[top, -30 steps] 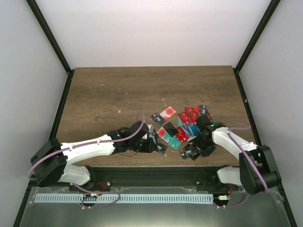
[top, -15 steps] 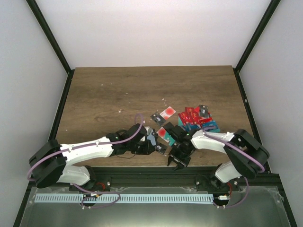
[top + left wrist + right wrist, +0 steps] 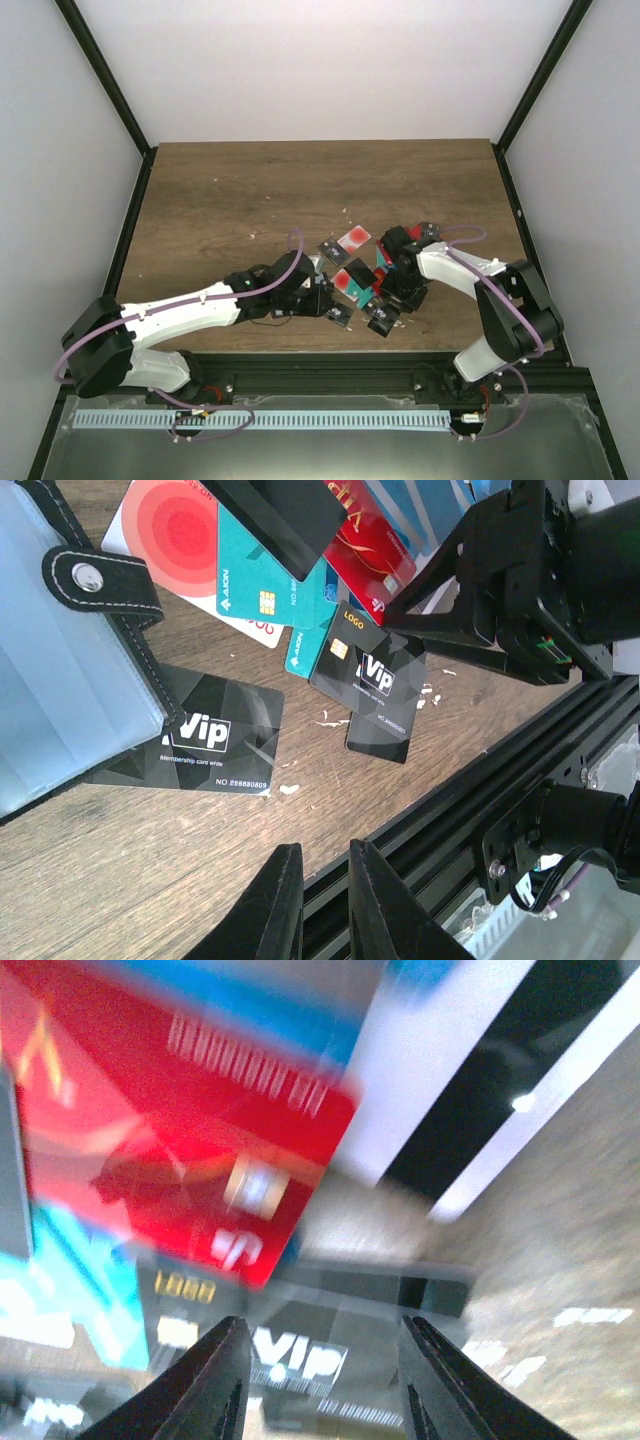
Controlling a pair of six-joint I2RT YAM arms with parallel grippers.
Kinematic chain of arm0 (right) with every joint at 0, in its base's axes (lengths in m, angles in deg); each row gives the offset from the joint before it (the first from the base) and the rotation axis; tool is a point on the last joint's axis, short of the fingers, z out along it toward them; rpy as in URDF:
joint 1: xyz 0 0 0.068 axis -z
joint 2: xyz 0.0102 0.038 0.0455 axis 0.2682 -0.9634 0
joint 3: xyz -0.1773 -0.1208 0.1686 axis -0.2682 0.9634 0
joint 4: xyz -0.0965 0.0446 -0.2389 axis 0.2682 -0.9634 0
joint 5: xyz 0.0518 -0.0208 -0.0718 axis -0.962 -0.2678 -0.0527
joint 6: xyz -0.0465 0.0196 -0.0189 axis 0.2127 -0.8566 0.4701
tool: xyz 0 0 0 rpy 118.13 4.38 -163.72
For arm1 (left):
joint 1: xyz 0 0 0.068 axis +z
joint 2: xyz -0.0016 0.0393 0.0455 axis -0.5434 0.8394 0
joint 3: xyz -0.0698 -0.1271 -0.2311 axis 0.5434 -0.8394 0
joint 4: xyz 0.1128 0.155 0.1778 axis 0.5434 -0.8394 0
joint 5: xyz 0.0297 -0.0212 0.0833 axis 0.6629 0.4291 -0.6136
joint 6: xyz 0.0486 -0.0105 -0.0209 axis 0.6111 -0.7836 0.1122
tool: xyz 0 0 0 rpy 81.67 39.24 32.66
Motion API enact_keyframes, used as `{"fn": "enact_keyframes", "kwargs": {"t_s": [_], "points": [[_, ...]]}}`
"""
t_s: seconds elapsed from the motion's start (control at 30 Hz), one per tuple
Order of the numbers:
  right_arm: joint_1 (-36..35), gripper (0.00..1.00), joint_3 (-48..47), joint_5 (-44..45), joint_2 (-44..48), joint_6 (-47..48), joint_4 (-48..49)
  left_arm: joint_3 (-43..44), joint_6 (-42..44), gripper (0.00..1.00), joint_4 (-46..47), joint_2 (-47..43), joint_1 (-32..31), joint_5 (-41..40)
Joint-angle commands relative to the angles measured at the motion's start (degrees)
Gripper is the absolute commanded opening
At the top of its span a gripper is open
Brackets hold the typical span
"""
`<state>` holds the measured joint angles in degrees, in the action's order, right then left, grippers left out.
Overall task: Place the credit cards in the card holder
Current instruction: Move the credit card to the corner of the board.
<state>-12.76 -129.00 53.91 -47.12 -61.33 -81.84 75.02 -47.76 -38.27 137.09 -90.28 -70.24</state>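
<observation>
Your right gripper (image 3: 320,1380) has swung back over the credit cards (image 3: 395,262), jaws parted, empty. Left gripper (image 3: 322,900), nearly closed, holds nothing; the card holder (image 3: 60,670) lies open just beside it. No card picked yet.

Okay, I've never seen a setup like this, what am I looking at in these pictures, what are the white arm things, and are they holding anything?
Two robot arms are mounted on a black metal rail along the front edge of a wooden table. One picture looks down from above; the other two come from cameras on each wrist. The left gripper has its fingers nearly closed with nothing between them, beside an open black card holder with a pale blue inside. The right gripper is open and empty above a pile of credit cards: red, teal, black, and white with a red circle.
</observation>
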Motion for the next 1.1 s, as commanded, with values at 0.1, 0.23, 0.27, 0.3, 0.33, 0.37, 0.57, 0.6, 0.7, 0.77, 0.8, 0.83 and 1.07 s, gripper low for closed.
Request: {"fn": "enact_keyframes", "kwargs": {"t_s": [0.1, 0.23, 0.27, 0.3, 0.33, 0.37, 0.57, 0.6, 0.7, 0.77, 0.8, 0.83, 1.07], "points": [[1.9, 0.43, -2.4, 8.0, -5.8, 5.2, -0.4, 1.8, 1.0, 0.16, -2.2, 0.3, 0.3, -1.1], [0.9, 0.4, 1.6, 2.5, -7.4, 4.6, 2.7, 1.7, 1.3, 0.16, -2.4, 0.3, 0.4, -1.1], [-0.2, 0.39, 2.8, 1.2, -7.3, 3.7, 3.3, 1.5, 1.3, 0.16, -2.4, 0.3, 0.5, -1.2], [-1.5, 0.38, 4.3, -0.2, -7.0, 2.9, 4.0, 1.3, 1.3, 0.16, -2.3, 0.2, 0.5, -1.2], [-3.0, 0.35, 5.6, -1.6, -6.5, 2.1, 5.0, 1.0, 1.2, 0.16, -2.1, 0.1, 0.5, -1.2], [-4.8, 0.33, 7.2, -2.9, -6.3, 1.1, 5.9, 0.4, 1.1, 0.16, -1.8, -0.1, 0.5, -1.0], [-11.3, 0.3, 12.9, -7.8, -5.9, -2.7, 9.0, -3.6, -0.4, 0.16, 1.4, -1.2, 0.5, -0.2], [-12.0, 0.3, 13.1, -8.1, -5.6, -3.1, 9.4, -4.2, -0.5, 0.16, 1.7, -1.4, 0.5, -0.1], [-14.9, 0.29, 12.8, -9.6, -5.5, -3.8, 10.6, -5.3, -0.8, 0.16, 2.0, -2.0, 0.6, 0.1], [-16.8, 0.29, 11.7, -10.2, -6.4, -4.1, 10.7, -5.8, -0.9, 0.16, 2.2, -2.1, 0.5, 0.3], [-17.4, 0.29, 10.9, -10.2, -6.8, -4.3, 10.5, -5.8, -0.9, 0.16, 2.2, -1.9, 0.5, 0.4], [-17.7, 0.29, 10.4, -10.0, -6.9, -4.2, 10.0, -5.8, -0.7, 0.16, 2.3, -1.5, 0.5, 0.8], [-15.9, 0.34, 6.5, -4.4, -0.8, -1.0, 4.6, -2.0, 1.3, 0.16, 3.9, 4.0, 0.3, 5.2]]}}
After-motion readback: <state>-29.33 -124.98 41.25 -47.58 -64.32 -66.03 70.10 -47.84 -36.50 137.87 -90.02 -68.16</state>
